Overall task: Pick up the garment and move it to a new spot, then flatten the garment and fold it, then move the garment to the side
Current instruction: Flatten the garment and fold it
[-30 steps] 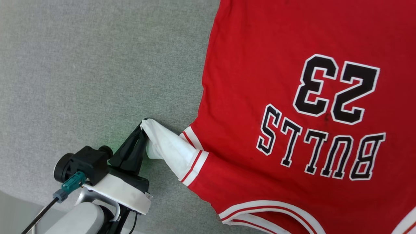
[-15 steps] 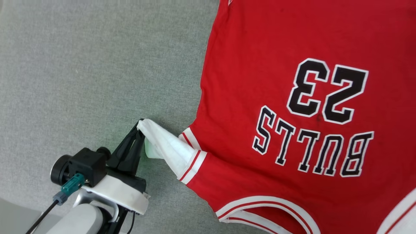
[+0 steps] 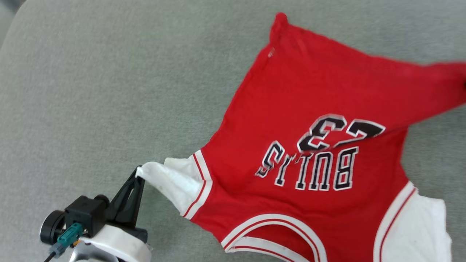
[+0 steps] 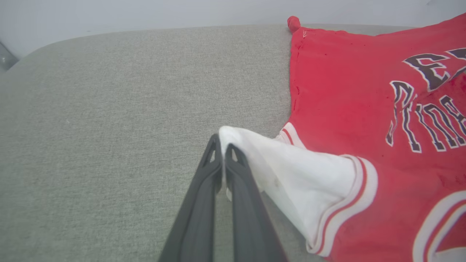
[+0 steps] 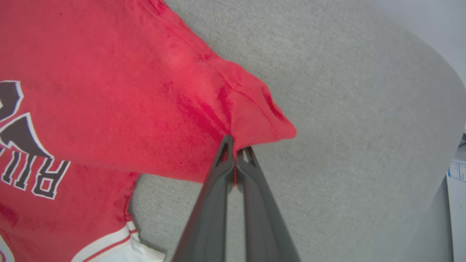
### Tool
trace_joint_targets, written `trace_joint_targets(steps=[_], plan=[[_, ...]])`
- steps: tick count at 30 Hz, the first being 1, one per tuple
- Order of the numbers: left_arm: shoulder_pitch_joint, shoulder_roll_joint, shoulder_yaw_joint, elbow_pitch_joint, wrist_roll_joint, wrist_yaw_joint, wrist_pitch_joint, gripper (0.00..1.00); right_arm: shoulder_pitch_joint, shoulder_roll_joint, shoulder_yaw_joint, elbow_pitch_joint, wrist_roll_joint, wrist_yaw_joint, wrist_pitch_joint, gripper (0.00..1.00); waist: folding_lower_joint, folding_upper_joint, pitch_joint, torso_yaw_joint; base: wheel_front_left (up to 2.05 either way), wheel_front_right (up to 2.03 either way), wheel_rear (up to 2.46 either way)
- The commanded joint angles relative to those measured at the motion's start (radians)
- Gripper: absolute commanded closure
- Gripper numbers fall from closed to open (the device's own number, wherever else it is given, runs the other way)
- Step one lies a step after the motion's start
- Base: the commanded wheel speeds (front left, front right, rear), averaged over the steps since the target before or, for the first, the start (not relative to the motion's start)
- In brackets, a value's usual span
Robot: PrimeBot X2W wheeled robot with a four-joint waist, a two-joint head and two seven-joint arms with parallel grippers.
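Garment [image 3: 309, 109] on grey surface [image 3: 91, 91], left fingers [image 4: 204, 189] pinching white sleeve [image 4: 291, 174], right fingers [image 5: 214, 196] pinching red corner [image 5: 262, 112]

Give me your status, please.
Left gripper shut on white sleeve, right gripper on red corner. Red-and-white jersey garment stretched, print up. Nothing in the way.

A grey fabric-covered desk [image 3: 91, 91] with rounded corners lies in soft, even light. A pale wall [image 4: 145, 14] rises behind its far edge. A white labelled box [image 5: 458, 174] stands beyond one edge.
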Motion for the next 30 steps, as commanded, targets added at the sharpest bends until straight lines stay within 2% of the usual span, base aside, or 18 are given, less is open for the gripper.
trace_joint_targets(steps=[1,7,12,16,18,22,26,27,29,30], plan=[[0.029,0.011,0.005,-0.007,-0.004,0.015,0.002,1.0,0.116,-0.068,0.015,-0.075,0.045,0.0,-0.023,1.0,0.0001,0.0,-0.059,-0.06,0.0,0.0,0.0],[0.065,0.025,0.004,-0.019,-0.009,0.033,0.007,1.0,0.401,-0.182,-0.029,-0.208,0.119,0.0,-0.098,1.0,0.0001,0.0,-0.099,-0.101,0.0,0.0,0.0],[0.092,0.035,0.005,-0.03,-0.014,0.048,0.011,1.0,0.661,-0.218,-0.094,-0.264,0.142,0.0,-0.153,1.0,0.0001,0.0,-0.124,-0.126,0.0,0.0,0.0],[0.105,0.047,0.003,-0.039,-0.009,0.057,0.015,1.0,0.847,-0.185,-0.148,-0.251,0.114,0.0,-0.194,1.0,0.0001,0.0,-0.129,-0.137,0.0,0.0,0.0],[0.105,0.05,0.001,-0.044,-0.005,0.06,0.018,1.0,0.922,-0.148,-0.175,-0.234,0.105,0.0,-0.213,1.0,0.0001,0.0,-0.127,-0.139,0.0,0.0,0.0],[0.092,0.054,-0.001,-0.051,0.0,0.061,0.025,1.0,1.004,-0.07,-0.212,-0.214,0.06,0.0,-0.242,1.0,0.0001,0.0,-0.116,-0.14,0.0,0.0,0.0],[0.081,0.052,-0.005,-0.051,0.001,0.062,0.031,1.0,1.021,0.007,-0.239,-0.188,0.026,0.0,-0.262,0.99,0.0001,0.0,-0.113,-0.14,0.0,0.0,0.0],[0.08,0.05,-0.006,-0.049,0.001,0.062,0.031,1.0,1.015,0.022,-0.252,-0.186,0.015,0.0,-0.269,0.0,0.0001,0.0,-0.115,-0.14,0.0,0.0,0.0],[0.08,0.049,-0.009,-0.046,0.001,0.062,0.033,1.0,0.999,0.032,-0.28,-0.195,-0.001,-0.001,-0.275,0.0,0.0001,0.0,-0.123,-0.141,0.0,0.0,0.0],[0.083,0.047,-0.012,-0.044,0.001,0.064,0.033,1.0,0.977,0.015,-0.331,-0.233,-0.02,-0.001,-0.285,0.0,0.0001,0.0,-0.134,-0.14,0.0,0.0,0.0]])
